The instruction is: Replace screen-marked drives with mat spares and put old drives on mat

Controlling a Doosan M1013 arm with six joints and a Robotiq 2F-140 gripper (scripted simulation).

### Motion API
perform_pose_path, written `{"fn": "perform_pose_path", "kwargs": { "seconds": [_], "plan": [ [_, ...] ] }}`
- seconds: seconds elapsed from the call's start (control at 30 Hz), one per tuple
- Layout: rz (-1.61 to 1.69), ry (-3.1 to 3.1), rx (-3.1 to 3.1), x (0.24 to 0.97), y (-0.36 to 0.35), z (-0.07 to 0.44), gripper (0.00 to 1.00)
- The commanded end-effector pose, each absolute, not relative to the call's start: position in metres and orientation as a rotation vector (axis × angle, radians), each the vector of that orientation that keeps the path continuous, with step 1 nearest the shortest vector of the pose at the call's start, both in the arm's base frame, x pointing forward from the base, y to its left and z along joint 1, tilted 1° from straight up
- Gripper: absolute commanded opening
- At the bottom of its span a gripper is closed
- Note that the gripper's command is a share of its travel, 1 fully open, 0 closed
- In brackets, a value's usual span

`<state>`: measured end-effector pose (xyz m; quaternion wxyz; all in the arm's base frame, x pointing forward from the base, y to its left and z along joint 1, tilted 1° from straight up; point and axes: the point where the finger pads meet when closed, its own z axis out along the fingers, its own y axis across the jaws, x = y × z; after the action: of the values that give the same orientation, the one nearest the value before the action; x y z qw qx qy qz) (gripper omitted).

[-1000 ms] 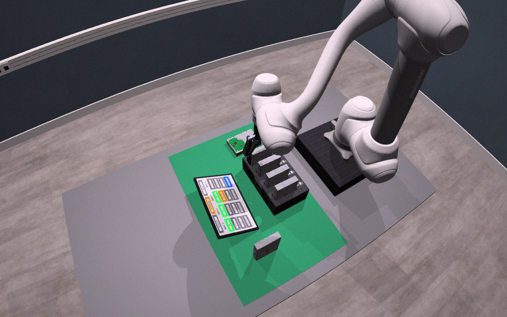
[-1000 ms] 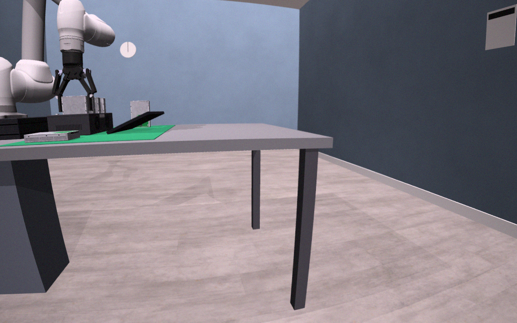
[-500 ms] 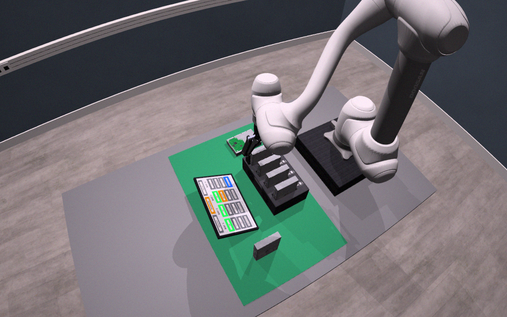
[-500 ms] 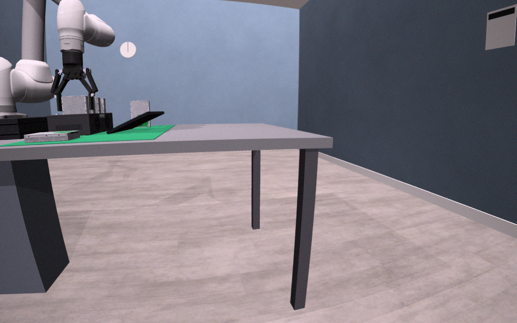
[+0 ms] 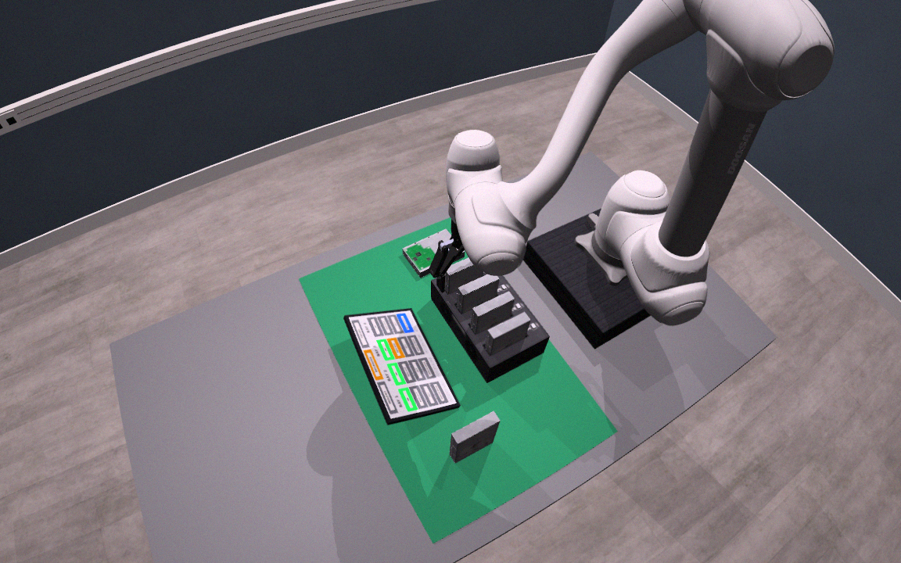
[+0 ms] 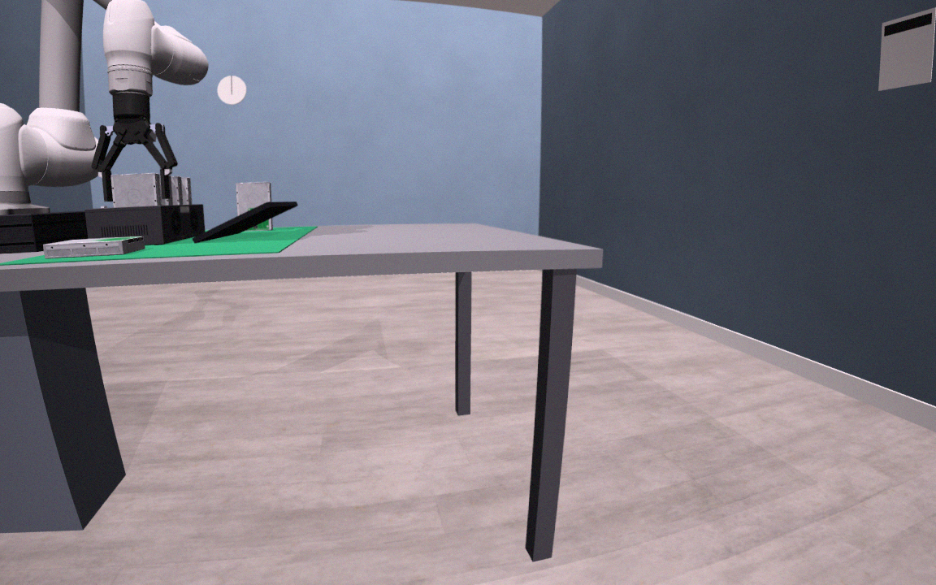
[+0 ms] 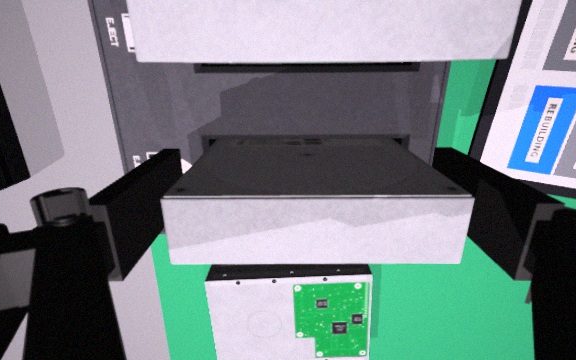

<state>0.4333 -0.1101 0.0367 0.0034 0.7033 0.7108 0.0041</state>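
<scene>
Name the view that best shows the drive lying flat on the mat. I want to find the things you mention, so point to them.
Wrist: the flat drive's (image 5: 425, 253) (image 6: 93, 247) (image 7: 258, 315) green board and chips are large there, though its end is cut off. Top shows it partly hidden; exterior, mostly its side.

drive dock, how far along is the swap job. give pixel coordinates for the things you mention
The dock (image 5: 518, 363) (image 6: 122, 223) has four drives in it. The end drive (image 5: 464, 274) (image 6: 135, 190) (image 7: 316, 230) looks freshly seated, its screen (image 5: 445, 363) (image 7: 545, 131) cell lit blue, "REBUILDING"; the gripper (image 6: 136, 188) (image 7: 306, 173) is open around it. Left: that rebuild, then the bay marked orange, likely using the upright drive (image 5: 473, 437) (image 6: 253, 200) on the mat.
</scene>
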Motion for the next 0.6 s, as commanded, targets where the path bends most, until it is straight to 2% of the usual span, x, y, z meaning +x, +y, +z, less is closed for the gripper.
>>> {"fn": "perform_pose_path", "kwargs": {
  "seconds": [0.0,0.57],
  "plan": [
    [0.014,2.228,2.204,0.4338,-0.1101,0.0372,0.89],
    [0.014,2.228,2.204,0.4338,-0.1101,0.0391,0.89]
  ]
}}
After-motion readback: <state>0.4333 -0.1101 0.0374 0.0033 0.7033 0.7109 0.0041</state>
